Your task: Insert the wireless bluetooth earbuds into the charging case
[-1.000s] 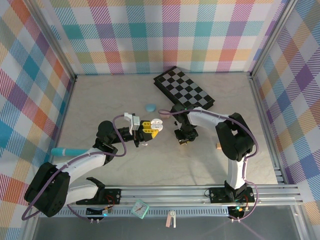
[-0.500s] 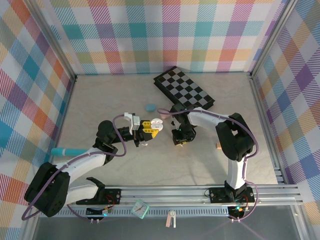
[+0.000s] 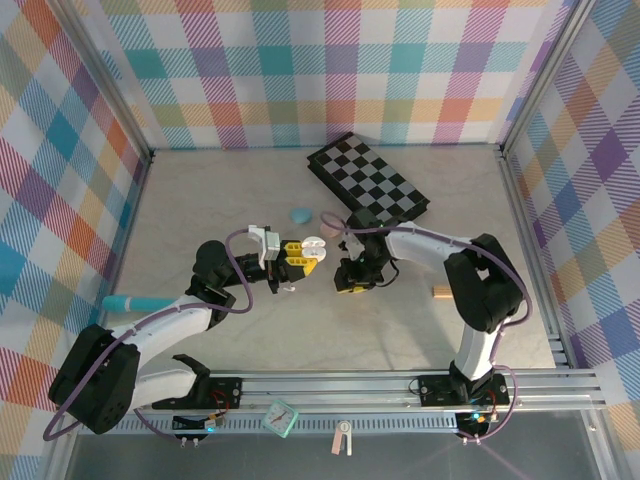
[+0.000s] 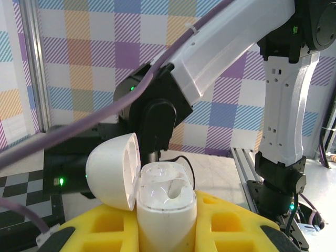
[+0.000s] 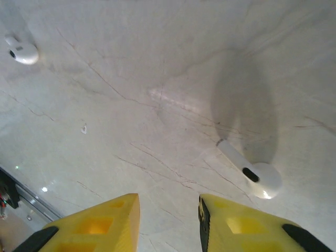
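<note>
The left gripper (image 3: 300, 256) pinches the open white charging case (image 4: 167, 210) upright, while the right gripper (image 5: 169, 220), jaws slightly parted and empty, hovers just above a white earbud (image 5: 257, 177) lying on the marble table (image 5: 131, 63).

At rear of tabletop (image 3: 200, 200), chessboard (image 3: 368, 185), with oval case (image 3: 300, 214) beside its near-left edge. Nearer, at centre, charging case (image 4: 165, 210) in left claw (image 3: 305, 257); right claw (image 5: 169, 215) just to its right, over earbud (image 5: 252, 170) on tabletop, second earbud (image 5: 21, 51) well apart.
</note>
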Tool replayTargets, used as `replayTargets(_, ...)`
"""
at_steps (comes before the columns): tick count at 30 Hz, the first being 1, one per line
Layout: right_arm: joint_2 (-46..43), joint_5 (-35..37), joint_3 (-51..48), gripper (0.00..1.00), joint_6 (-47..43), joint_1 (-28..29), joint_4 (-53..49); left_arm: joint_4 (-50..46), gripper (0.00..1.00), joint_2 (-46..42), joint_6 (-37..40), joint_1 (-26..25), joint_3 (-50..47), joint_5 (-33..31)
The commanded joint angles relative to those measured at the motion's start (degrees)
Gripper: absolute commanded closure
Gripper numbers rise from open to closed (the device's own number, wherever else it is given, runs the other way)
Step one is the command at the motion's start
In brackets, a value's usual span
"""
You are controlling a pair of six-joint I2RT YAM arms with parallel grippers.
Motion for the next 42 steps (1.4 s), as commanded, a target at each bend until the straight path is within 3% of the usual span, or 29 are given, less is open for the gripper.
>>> replayTargets(1,-2.6,6.7,0.7,0.63,1.2,-0.8,-0.3,0.4,1.0,-1.5,1.2,0.4,1.1,1.4)
replayTargets(6,-0.7,13.6,1.3,0.63,2.1,-0.8,-3.7,0.6,1.0,-1.2,1.5,0.5,1.0,1.4)
replayTargets(14,0.8,8.2,-2.0,0.65,5.2,-1.2,2.4,0.8,1.0,-0.6,1.5,0.4,1.0,1.6)
replayTargets(22,2.8,4.7,-1.9,0.68,4.1,-1.2,2.4,0.2,1.0,-1.1,1.6,0.4,1.0,1.4)
replayTargets(42,5.9,7.7,0.3,0.76,0.6,-1.4,-1.5,-0.4,1.0,-1.9,1.6,0.3,1.0,1.3)
